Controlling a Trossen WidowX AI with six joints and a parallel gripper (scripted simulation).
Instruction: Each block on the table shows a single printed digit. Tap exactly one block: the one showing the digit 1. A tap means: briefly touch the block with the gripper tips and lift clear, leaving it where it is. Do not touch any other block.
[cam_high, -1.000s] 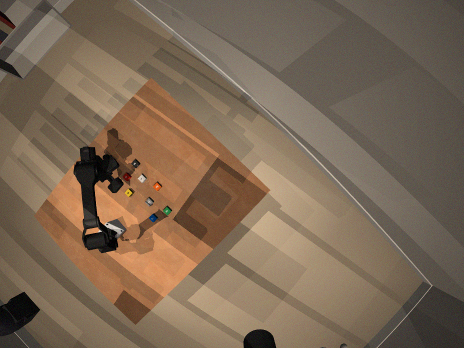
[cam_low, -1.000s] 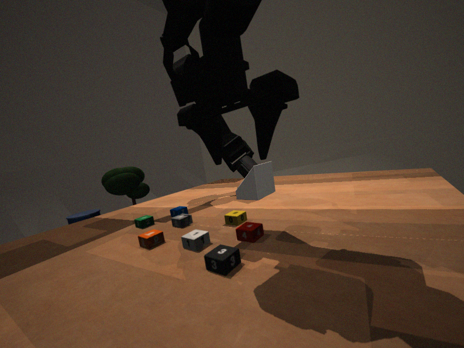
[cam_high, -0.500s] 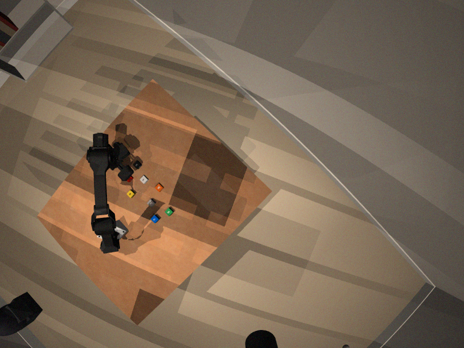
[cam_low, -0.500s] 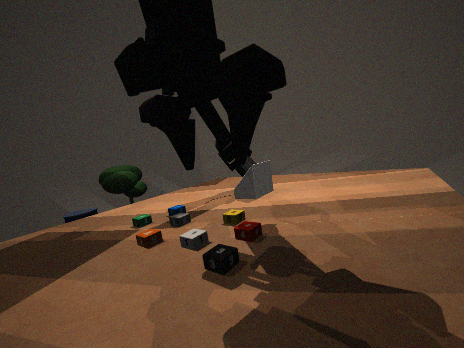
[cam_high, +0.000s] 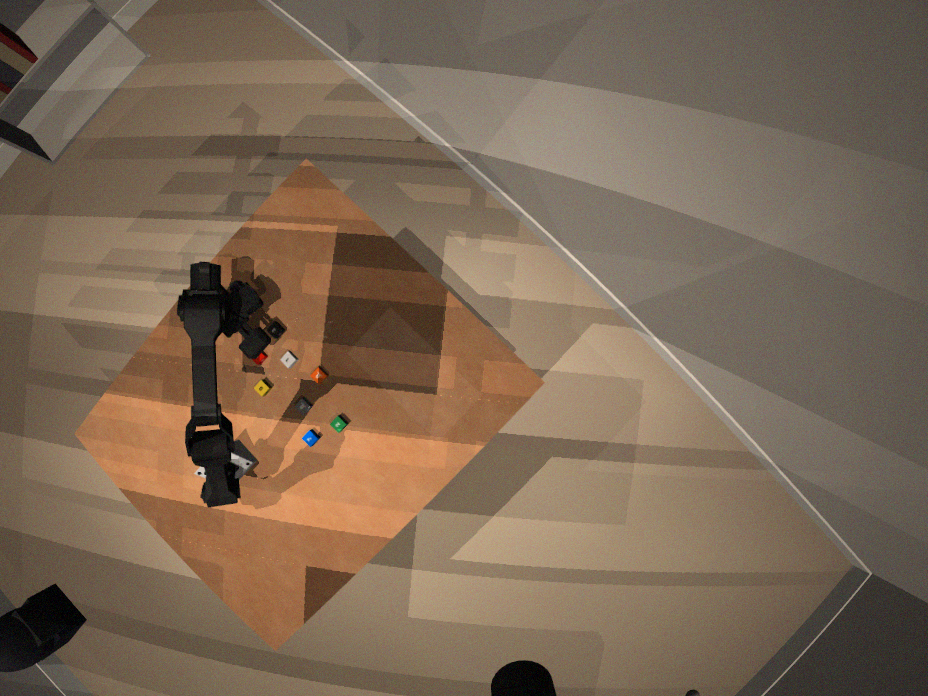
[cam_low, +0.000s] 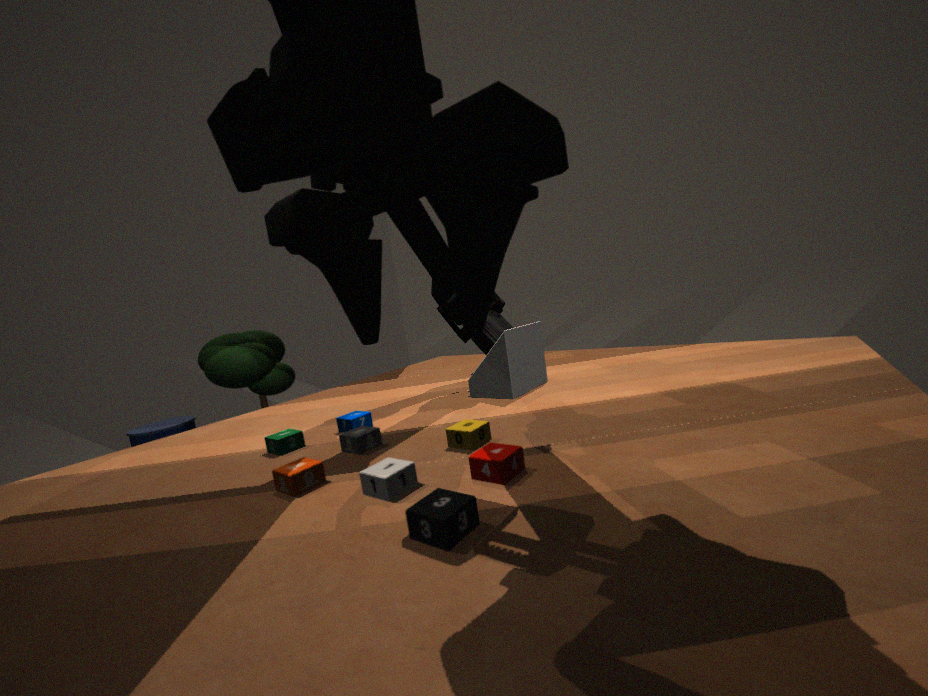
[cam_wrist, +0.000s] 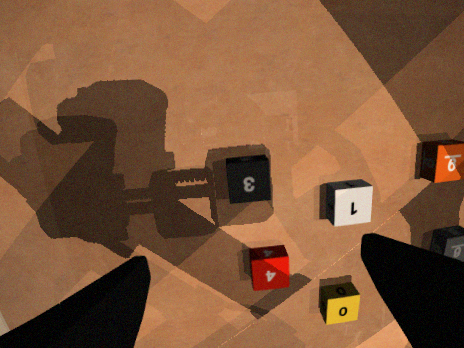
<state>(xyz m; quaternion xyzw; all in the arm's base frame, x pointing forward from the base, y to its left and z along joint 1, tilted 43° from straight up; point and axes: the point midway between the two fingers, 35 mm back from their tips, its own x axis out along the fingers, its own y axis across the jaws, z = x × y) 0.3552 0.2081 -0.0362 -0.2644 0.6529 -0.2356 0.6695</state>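
Note:
The white block (cam_high: 288, 359) (cam_low: 388, 479) (cam_wrist: 353, 206) shows the digit 1 and sits flat on the table. My gripper (cam_high: 249, 320) (cam_low: 421, 338) (cam_wrist: 256, 257) is open and empty, held well above the table. In the wrist view the white block lies just beyond the right fingertip, right of the middle between the fingers. The black block (cam_high: 275, 329) (cam_low: 442, 518) (cam_wrist: 248, 180) with a 3 lies to its left there, and the red block (cam_high: 260, 358) (cam_low: 496, 463) (cam_wrist: 270, 272) with a 4 lies nearer the line between the fingertips.
A yellow block (cam_high: 262, 387) (cam_low: 468, 434) (cam_wrist: 342, 310), an orange block (cam_high: 319, 373) (cam_low: 299, 477) (cam_wrist: 449, 162) and a dark grey block (cam_high: 302, 405) (cam_low: 360, 439) stand around. Green (cam_high: 339, 423) and blue (cam_high: 311, 437) blocks are farther off. A grey wedge (cam_low: 526, 363) stands near the arm's base.

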